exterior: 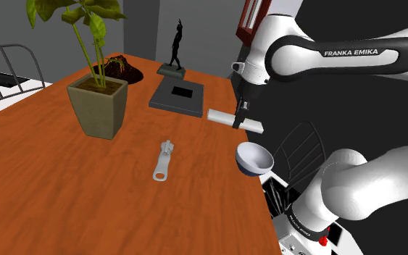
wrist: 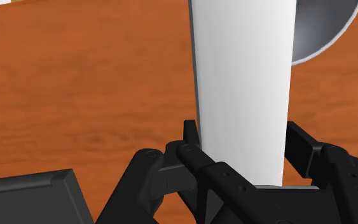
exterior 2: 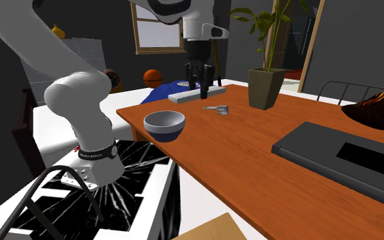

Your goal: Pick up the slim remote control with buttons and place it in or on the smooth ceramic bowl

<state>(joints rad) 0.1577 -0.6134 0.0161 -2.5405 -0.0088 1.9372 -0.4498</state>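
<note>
The remote (exterior: 224, 116) is a slim plain white bar with no buttons drawn, near the table edge on the shoulder view's right. My black gripper (exterior: 240, 116) comes down from above and is shut on it near its middle. In the wrist view the fingers (wrist: 190, 137) clasp the white remote (wrist: 244, 83) from both sides. The bowl (exterior: 254, 158) is rounded, white inside and dark blue outside, and sits on the table edge just nearer the stand than the remote. From the second exterior view, the gripper (exterior 2: 202, 91) holds the remote (exterior 2: 187, 96) beyond the bowl (exterior 2: 164, 125). I cannot tell whether the remote touches the table.
On the orange-brown table (exterior: 64, 188) stand a potted plant (exterior: 99, 105), a small grey metal tool (exterior: 163, 161), a dark flat slab (exterior: 177, 95), a dark figurine (exterior: 175, 51) and a brown mound (exterior: 119, 67). A wire rack (exterior 2: 61, 198) lies below the table edge.
</note>
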